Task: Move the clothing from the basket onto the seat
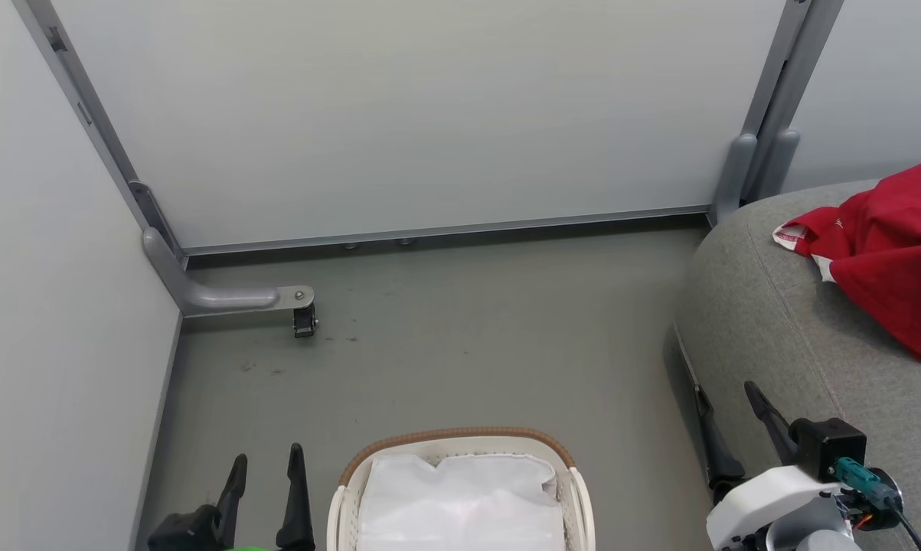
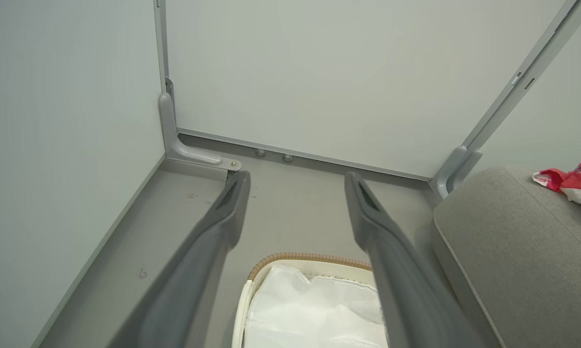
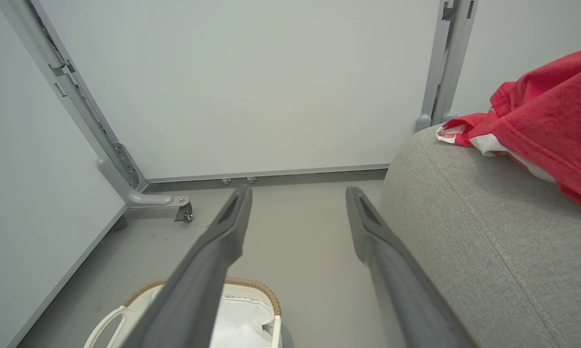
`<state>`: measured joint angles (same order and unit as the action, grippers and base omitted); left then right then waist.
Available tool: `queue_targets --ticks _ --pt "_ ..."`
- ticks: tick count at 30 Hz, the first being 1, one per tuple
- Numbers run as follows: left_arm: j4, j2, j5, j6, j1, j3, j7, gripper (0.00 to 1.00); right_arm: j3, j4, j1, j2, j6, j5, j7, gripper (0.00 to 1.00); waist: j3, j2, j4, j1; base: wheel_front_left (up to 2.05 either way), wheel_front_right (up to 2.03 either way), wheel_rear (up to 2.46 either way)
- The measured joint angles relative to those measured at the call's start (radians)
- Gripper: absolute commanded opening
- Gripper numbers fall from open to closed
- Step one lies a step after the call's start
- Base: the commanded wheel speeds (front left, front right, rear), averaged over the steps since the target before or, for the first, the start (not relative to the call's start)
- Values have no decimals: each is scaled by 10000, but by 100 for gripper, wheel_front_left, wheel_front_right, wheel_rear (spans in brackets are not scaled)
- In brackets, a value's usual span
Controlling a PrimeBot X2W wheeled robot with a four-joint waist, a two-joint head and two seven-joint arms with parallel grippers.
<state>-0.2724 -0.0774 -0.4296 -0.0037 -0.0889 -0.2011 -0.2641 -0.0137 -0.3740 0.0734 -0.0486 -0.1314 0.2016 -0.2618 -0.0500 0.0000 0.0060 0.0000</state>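
The left gripper (image 1: 267, 458) is hanging at the lower left of the head view, its two dark fingers spread wide and holding nothing. It is sitting just beside the basket (image 1: 460, 435), on the basket's left, and is not touching it as far as that view shows. In the left wrist view those fingers are pointing out over the grey floor (image 1: 468, 337) with only air between them, and the basket's brown woven rim is lying below them.

The right gripper (image 1: 724, 392) is showing at the lower right, its fingers also parted wide and gripping nothing. They are reaching up alongside the rounded front edge of the seat (image 1: 774, 329); whether they are brushing the upholstery cannot be told. In the right wrist view one finger is crossing in front of the basket and the other is running along the seat's edge.

The clothing (image 1: 889, 252) is lying on the seat as a crumpled bright red heap with white trim peeking out, well apart from both grippers. The basket is standing on the floor between the two grippers, near the seat but apart from it. Its white liner (image 1: 460, 497) is lying rumpled inside. Pale wall panels (image 1: 429, 115) are enclosing the floor behind, and a small caster foot (image 1: 305, 320) is sitting at the left corner.
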Motion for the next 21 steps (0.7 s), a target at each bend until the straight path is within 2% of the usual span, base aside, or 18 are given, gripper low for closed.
queue_targets --ticks 1,2,6,21 --pt "6 -2 -8 -17 1 2 0 100 15 8 4 0 0 0 0 100 5 0 -5 0 0 0 0" --pt "-35 6 -21 -50 -12 6 2 0 23 -54 -23 12 0 0 6 0 10 0 -9 0 0 0 0" --pt "-332 21 -102 -52 -40 13 54 0 31 -370 -218 84 0 86 88 0 16 0 -9 0 0 0 0" --pt "-282 50 -2383 -272 70 606 796 0 268 -113 -215 82 0 2805 800 0 78 0 -16 0 0 0 0"
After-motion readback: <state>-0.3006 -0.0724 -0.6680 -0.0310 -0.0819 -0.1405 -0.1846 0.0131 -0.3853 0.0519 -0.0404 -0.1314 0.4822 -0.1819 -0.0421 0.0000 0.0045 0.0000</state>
